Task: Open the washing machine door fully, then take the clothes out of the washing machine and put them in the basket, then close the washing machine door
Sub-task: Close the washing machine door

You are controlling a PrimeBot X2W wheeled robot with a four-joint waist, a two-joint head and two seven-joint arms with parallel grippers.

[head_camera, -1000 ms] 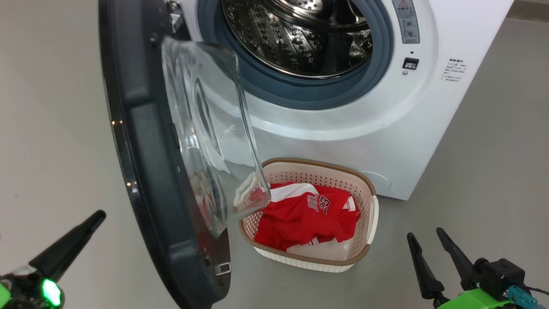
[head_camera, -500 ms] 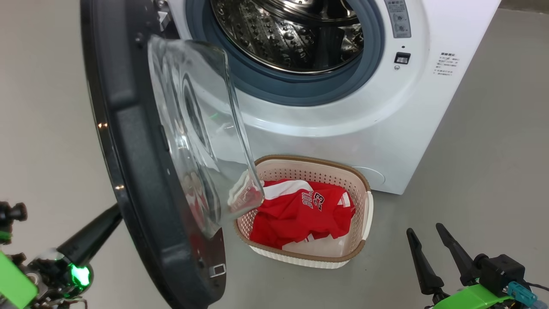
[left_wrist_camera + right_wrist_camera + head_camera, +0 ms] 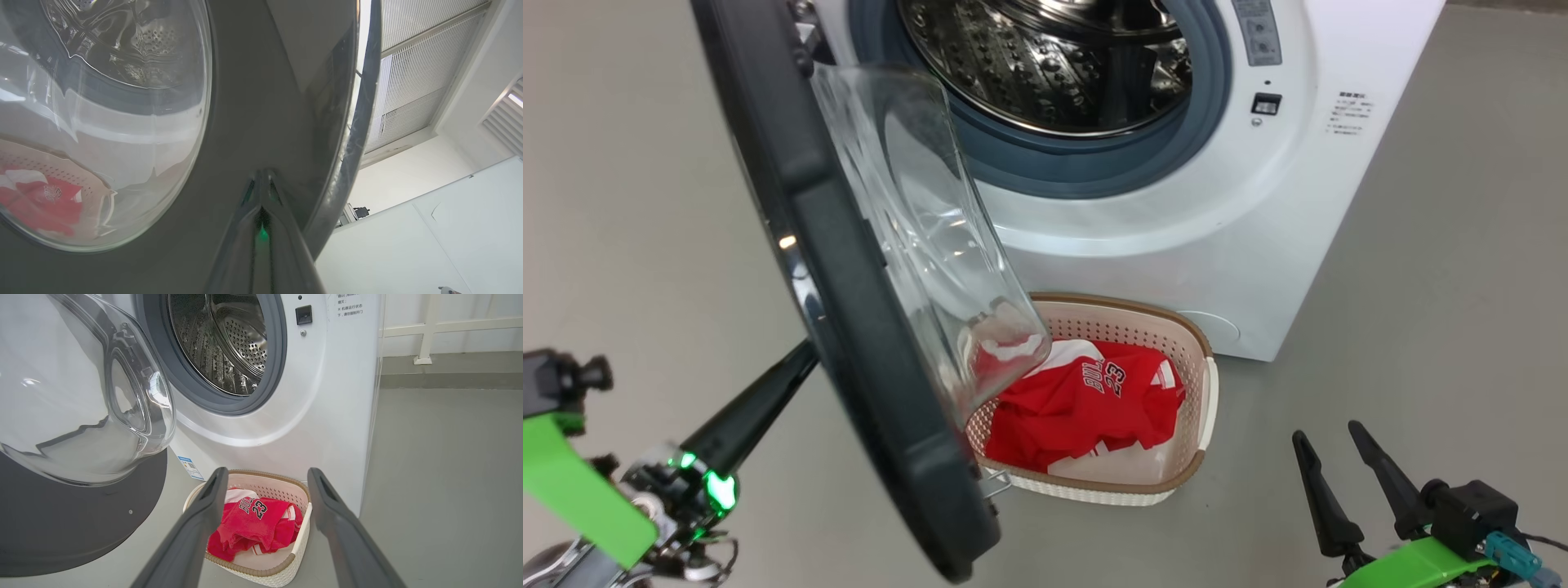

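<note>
The door (image 3: 849, 327) is swung partly open in front of the washing machine (image 3: 1176, 245). It is judged rigid, heavy and slick-rimmed, best pushed on its outer face, where the left jaws are set, closed together. The right jaws are held apart, empty.

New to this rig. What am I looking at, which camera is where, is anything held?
It is a wheeled two-armed robot facing a washing machine. One shot is from its head, looking down; the other two sit on the wrists, looking forward along each arm. On the grey floor stands the basket holding the red clothes; the drum looks empty. The washing machine door stands open. The left gripper is shut, holding nothing, tips against the door's outer black face. The right gripper is open and empty.
</note>
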